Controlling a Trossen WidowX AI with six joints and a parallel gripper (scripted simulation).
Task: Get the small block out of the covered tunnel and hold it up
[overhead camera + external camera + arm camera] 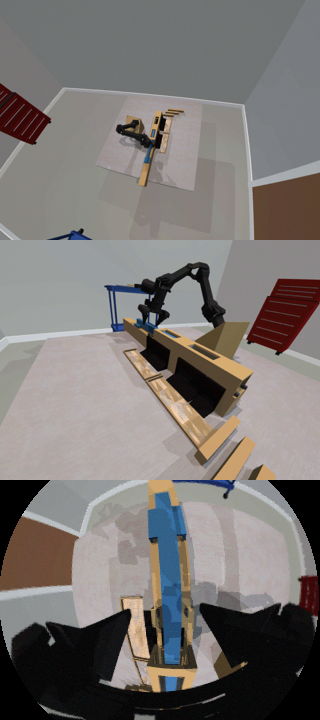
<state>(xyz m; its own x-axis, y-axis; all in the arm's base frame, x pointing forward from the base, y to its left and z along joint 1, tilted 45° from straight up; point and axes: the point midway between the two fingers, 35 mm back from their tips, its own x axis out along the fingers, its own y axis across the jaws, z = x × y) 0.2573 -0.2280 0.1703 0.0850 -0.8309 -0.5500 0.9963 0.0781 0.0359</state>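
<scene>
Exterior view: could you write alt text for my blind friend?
An open black gripper hovers over a blue bar sticking out of a long tan wooden tunnel. Three tan wooden rods lie near the tunnel's other end; a red drawer cabinet stands behind.
</scene>
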